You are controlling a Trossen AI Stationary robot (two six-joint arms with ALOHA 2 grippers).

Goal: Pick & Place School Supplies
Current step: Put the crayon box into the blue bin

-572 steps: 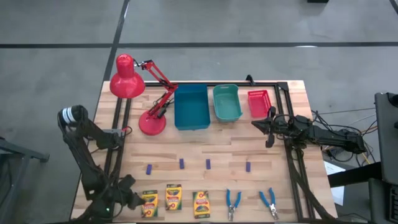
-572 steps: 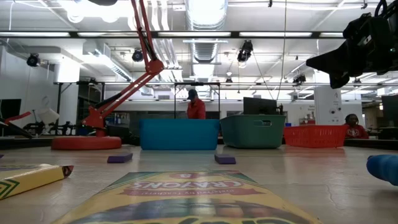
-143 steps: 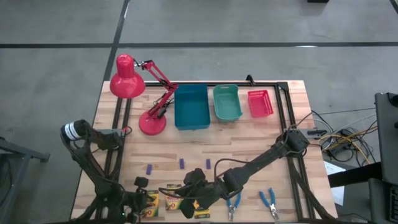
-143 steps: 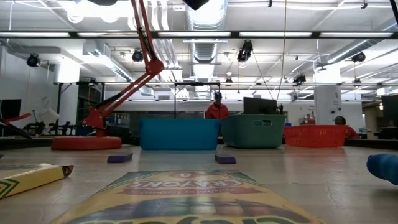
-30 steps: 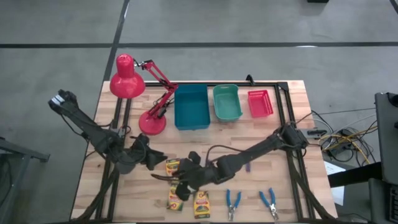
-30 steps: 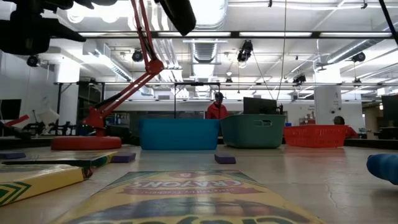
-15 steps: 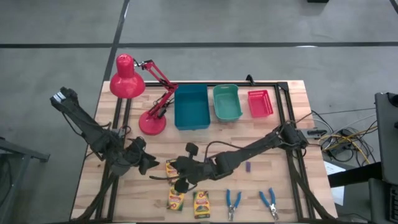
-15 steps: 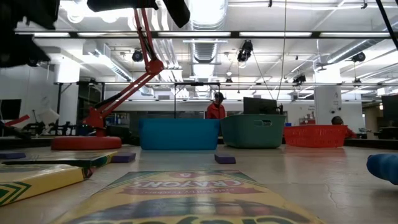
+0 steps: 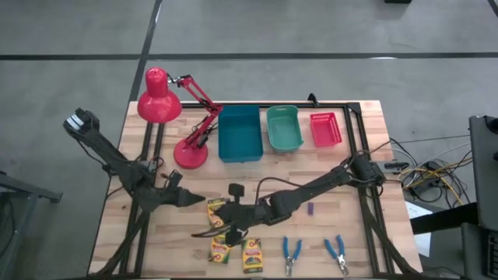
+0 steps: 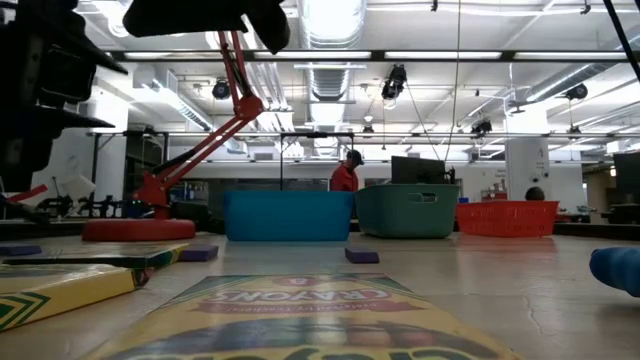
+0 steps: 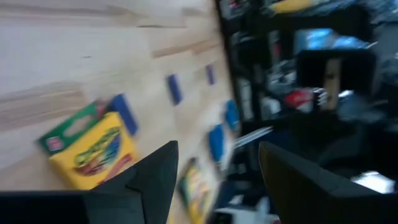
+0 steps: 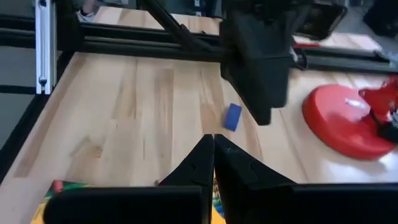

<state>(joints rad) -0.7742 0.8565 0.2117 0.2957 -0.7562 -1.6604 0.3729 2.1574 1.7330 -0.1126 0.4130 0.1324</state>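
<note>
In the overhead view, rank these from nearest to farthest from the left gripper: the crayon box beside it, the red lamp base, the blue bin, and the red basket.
From the left gripper:
1. Crayon box, right at its tip, mid-table.
2. Red lamp base, toward the back left.
3. Blue bin, back centre.
4. Red basket, back right, farthest.

crayon box [image 10: 300, 315], low view, 6 o'clock: reads "CRAYONS", right way up (rest of print too blurred)
crayon box by left wrist cam [image 11: 90, 149]: logo there, illegible
other boxes, bins, lamp: no readable txt
</note>
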